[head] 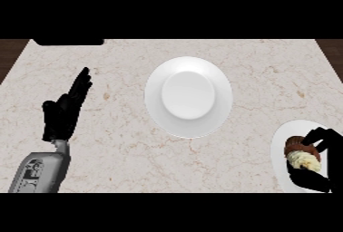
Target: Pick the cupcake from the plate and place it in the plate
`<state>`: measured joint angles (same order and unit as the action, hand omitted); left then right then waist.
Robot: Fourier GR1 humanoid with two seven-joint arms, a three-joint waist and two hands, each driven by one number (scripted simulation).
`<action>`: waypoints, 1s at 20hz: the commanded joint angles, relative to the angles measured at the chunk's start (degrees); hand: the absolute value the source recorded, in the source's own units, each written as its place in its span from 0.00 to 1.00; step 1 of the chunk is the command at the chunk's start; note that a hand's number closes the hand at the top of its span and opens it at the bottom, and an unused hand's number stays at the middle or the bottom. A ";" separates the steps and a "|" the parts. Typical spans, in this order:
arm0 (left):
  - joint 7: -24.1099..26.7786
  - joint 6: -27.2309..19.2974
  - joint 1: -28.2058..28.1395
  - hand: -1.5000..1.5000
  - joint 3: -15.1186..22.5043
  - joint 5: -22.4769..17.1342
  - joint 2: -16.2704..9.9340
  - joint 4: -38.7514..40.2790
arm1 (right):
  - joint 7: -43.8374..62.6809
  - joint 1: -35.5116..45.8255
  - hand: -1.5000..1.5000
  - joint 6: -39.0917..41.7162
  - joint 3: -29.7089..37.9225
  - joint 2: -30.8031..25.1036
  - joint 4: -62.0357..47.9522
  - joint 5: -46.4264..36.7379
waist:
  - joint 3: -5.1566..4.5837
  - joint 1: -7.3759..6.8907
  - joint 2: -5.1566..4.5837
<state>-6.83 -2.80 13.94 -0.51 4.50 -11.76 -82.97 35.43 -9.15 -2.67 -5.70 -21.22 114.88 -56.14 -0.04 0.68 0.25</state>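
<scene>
A cupcake (301, 153) with a brown base and cream frosting lies on its side on a white plate (280, 149) at the right edge of the counter. My right hand (309, 180) comes in from the right, its fingers (323, 135) curled round the cupcake. A second white plate (188, 97) with nothing on it stands in the middle of the counter. My left hand (64, 113) rests open at the left, fingers pointing up, far from both plates.
The counter (120, 149) is a light marble top with dark wood showing at its far corners. A black object (68, 41) sits at the back left edge.
</scene>
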 commanded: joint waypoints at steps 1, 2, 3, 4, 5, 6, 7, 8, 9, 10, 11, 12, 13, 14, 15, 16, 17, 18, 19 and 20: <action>2.19 0.04 1.18 0.50 -0.21 0.23 0.67 2.95 | -0.06 5.94 1.00 -0.66 -0.43 0.29 6.09 -1.59 | -0.02 -0.40 -0.26; 4.72 -0.82 -1.50 0.50 0.77 1.50 1.64 3.66 | 0.80 4.14 1.00 0.76 -2.98 0.38 10.38 -3.43 | -0.04 -0.26 -0.18; 0.69 0.29 -0.72 0.50 -0.17 0.03 0.40 0.32 | -1.59 4.26 1.00 -0.59 -3.51 0.26 9.61 -3.85 | 0.02 -0.62 -0.11; 1.19 -0.35 0.61 0.50 0.55 0.57 1.54 1.28 | -3.54 7.61 1.00 -0.86 -2.48 0.45 8.17 -0.77 | 0.03 -0.72 -0.22; 2.01 -0.11 0.12 0.50 0.69 0.74 1.70 2.53 | 0.35 8.05 1.00 2.41 -6.27 1.88 13.22 -3.13 | -0.02 -0.60 -0.18; -0.99 1.13 0.96 0.50 0.90 -0.05 1.01 -0.67 | 1.02 12.59 1.00 4.14 -5.41 2.10 11.04 -2.15 | 0.01 -1.09 -0.19; 1.88 0.38 5.31 0.50 -0.82 1.16 0.18 6.36 | 1.92 18.50 1.00 6.28 -4.59 3.01 7.28 0.33 | -0.02 -0.97 -0.48; -2.39 1.69 0.93 0.50 -0.12 -0.61 0.24 -1.68 | 0.05 18.00 1.00 5.87 -4.48 3.49 5.09 1.15 | 0.03 -1.31 -0.24; 0.91 0.86 4.49 0.50 -1.27 0.22 0.39 4.74 | 1.06 18.40 1.00 4.44 -7.87 6.60 4.60 -0.29 | 0.01 -0.92 -0.37; 2.11 0.14 0.71 0.50 0.36 0.57 2.14 2.12 | 5.09 20.25 1.00 4.82 -11.71 9.97 4.97 -3.35 | -0.01 -1.32 -0.30; 3.40 0.93 0.79 0.50 -0.18 0.87 1.18 4.32 | 6.77 25.20 1.00 7.51 -9.39 10.60 2.07 -1.48 | -0.01 -1.30 -0.37; 3.98 0.16 -2.89 0.50 2.06 1.66 2.96 0.43 | 5.41 27.95 1.00 6.42 -8.84 11.32 -3.39 -1.45 | 0.01 -1.77 -0.35; 2.15 0.99 1.88 0.50 -0.54 0.84 1.11 4.05 | 6.53 27.58 1.00 7.14 -10.59 13.26 -2.03 -1.61 | 0.01 -1.11 -0.34; 1.76 -0.99 -0.33 0.50 1.26 2.32 3.27 1.38 | 6.55 28.93 1.00 7.72 -9.30 13.69 -3.59 -1.45 | 0.02 -1.08 -0.27; 1.35 1.43 -1.12 0.50 -0.29 0.86 0.31 -0.64 | 3.89 30.62 1.00 4.47 -7.06 14.60 -10.14 0.59 | 0.04 -1.58 -0.35; 4.41 1.34 3.03 0.50 -1.31 1.13 0.77 6.67 | 3.33 33.59 1.00 4.97 -6.95 15.23 -12.96 0.83 | 0.02 -1.15 -0.49; 2.84 2.22 1.00 0.50 -1.84 0.23 -0.43 2.90 | 3.56 35.97 1.00 2.81 -7.45 17.32 -16.26 -0.47 | 0.03 -1.58 -0.44; 0.89 2.54 0.04 0.50 -1.15 -0.21 0.22 0.51 | 3.55 35.33 1.00 1.87 -9.92 18.85 -18.38 -2.37 | 0.04 -1.55 -0.36; -0.44 2.11 2.35 0.50 -0.94 0.34 0.48 2.54 | 1.19 39.82 1.00 -0.65 -7.42 19.50 -24.92 -1.42 | 0.05 -1.89 -0.57; -0.43 1.30 1.41 0.50 0.27 1.79 0.91 0.39 | 1.29 42.56 1.00 1.83 -5.58 19.44 -26.43 0.54 | 0.05 -1.72 -0.44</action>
<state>-5.68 -1.32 15.06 -1.00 5.33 -11.01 -81.04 38.32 25.41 0.18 -13.23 -4.89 99.07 -56.86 -0.02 -0.86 -0.16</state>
